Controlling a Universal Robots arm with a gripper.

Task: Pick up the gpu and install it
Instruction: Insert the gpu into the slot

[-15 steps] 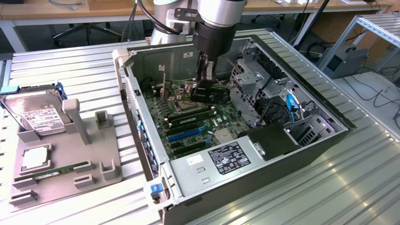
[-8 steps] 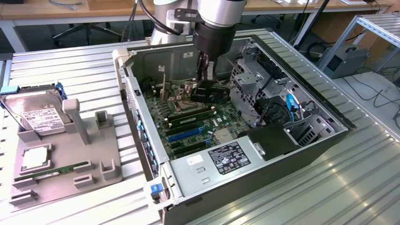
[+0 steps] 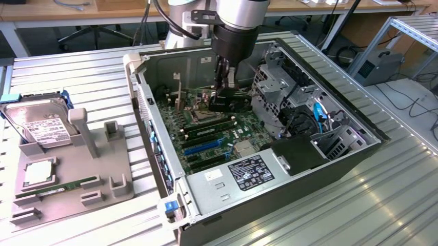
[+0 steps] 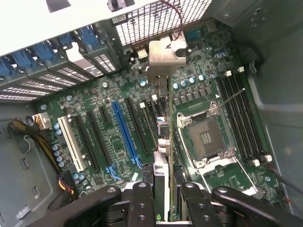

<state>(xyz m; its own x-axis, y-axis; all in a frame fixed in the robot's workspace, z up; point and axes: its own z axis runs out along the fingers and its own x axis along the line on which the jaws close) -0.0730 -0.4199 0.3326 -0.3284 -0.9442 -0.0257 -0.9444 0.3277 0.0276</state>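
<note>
End effector [image 4: 164, 198]: fingers part-spread, pinching the gpu [image 4: 161, 163] on edge by its top
Gpu position: held upright inside the open case [image 3: 342, 159], just above the motherboard [image 4: 118, 142], bracket [image 4: 163, 56] toward the rear wall
Step advice: keep card square to its slot; line bracket up with rear opening; press straight down

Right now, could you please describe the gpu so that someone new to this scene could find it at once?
Look inside the open computer case on the metal table, over the green motherboard. The gpu hangs edge-on in the gripper, a thin card with a silver bracket at its far end. Unlike the slots beside it, it stands above the board.
</note>
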